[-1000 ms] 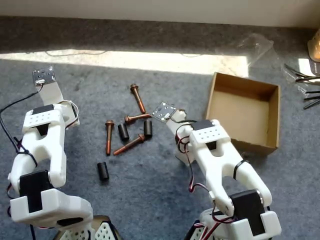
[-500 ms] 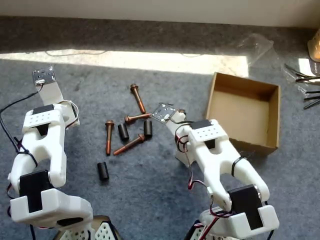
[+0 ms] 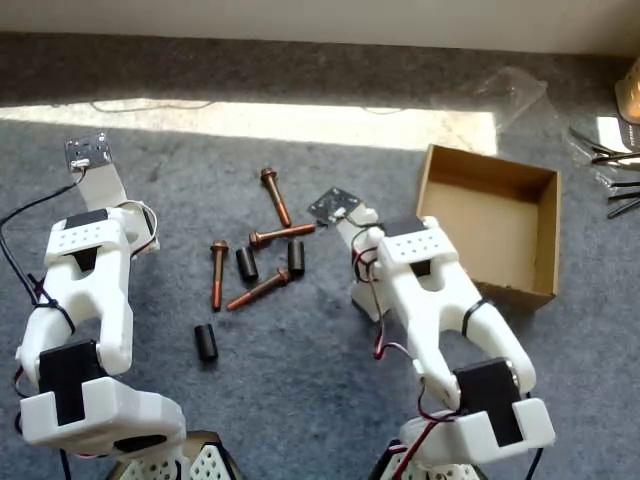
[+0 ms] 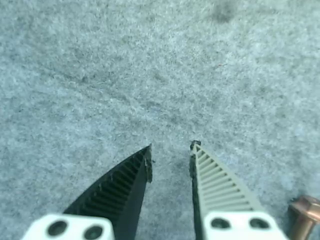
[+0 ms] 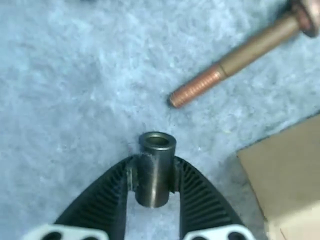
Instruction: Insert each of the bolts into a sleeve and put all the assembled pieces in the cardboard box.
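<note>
The right claw (image 5: pixel 155 164) is clamped on a dark sleeve (image 5: pixel 156 150), long axis along the fingers, open mouth facing away from the wrist. Just beyond that mouth lies a copper bolt (image 5: pixel 240 57), slanted, threaded tip nearest, head farthest. The cardboard box (image 5: pixel 285 170) sits beside this claw. The left claw (image 4: pixel 170 150) stands parted over grey carpet (image 4: pixel 150 75), a bolt head (image 4: pixel 302 220) beside its pale finger.

Left claw (image 4: pixel 170 148) ajar, right claw (image 5: pixel 155 167) clamped.
</note>
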Available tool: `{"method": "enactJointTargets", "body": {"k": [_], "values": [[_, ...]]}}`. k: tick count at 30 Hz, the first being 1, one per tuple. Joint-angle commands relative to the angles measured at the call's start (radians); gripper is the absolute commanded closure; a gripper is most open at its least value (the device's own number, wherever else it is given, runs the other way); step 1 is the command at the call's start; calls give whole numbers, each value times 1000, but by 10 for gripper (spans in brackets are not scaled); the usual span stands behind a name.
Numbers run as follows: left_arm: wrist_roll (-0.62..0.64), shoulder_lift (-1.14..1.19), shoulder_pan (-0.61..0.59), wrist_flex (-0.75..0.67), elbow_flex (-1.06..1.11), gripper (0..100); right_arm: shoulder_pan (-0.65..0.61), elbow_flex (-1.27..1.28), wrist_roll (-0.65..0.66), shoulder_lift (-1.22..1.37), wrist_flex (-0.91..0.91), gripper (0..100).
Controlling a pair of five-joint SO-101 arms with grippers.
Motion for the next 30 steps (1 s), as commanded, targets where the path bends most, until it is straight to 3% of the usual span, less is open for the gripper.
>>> {"method": "enactJointTargets", "body": {"k": [1, 10, 17, 22, 30], "values": [[3, -4, 27, -11, -2, 870, 7, -101, -11, -154, 105, 993], [3, -4, 28, -11, -2, 870, 5, -194, -14, -404, 245, 993], [3, -4, 28, -8, -2, 870, 1, -194, -215, -567, 236, 993], [-100, -4, 62, -8, -2, 870, -85, -153, -318, -737, 236, 993], [-164, -4, 111, -3, -1, 872, -157, 30, -334, -1038, 193, 993]]}}
